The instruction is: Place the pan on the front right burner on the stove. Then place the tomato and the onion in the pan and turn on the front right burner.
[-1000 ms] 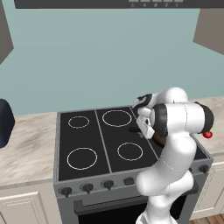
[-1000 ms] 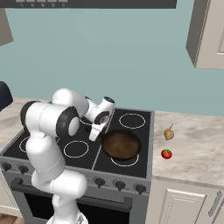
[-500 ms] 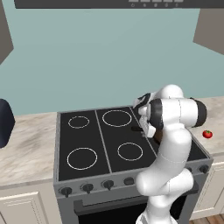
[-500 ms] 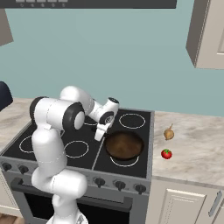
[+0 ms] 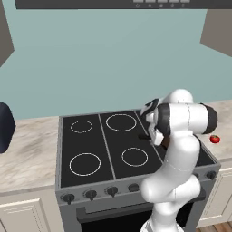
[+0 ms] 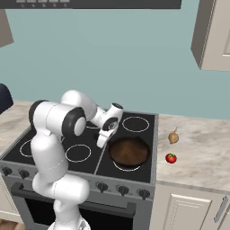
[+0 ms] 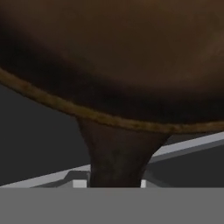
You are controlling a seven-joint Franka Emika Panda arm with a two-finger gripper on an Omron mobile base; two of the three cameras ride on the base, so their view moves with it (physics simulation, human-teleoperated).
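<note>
- A teal wall backs a pale marble counter (image 6: pixel 202 148), and the stove (image 5: pixel 104 149) with its black glass top sits in the middle of it, a row of dark knobs along its steel front.
- The pan (image 6: pixel 129 151) rests on the front right burner (image 6: pixel 126 167); a sliver of the white ring shows under the pan's near edge. It sits a little farther right and nearer the front than half a second ago.
- In the hand view the pan's brown inside and rim are very close, with its handle (image 7: pixel 116 155) running down toward the bottom edge.
- The gripper (image 6: pixel 102 141) is at the pan's left side, where the handle is, low over the glass. In the left base view it sits just right of the rear middle ring (image 5: pixel 121 122).
- Its fingertips are not clear in any view, so I cannot tell whether the jaws pinch the handle or stand just off it.
- Compared with a second ago the arm has shifted only a little: the big white elbow sits in about the same place in the left base view.
- The tomato (image 6: pixel 170 158) lies on the counter just right of the stove, apart from the pan, unmoved.
- The onion (image 6: pixel 173 136) lies behind the tomato, near it but not touching, also unmoved.
</note>
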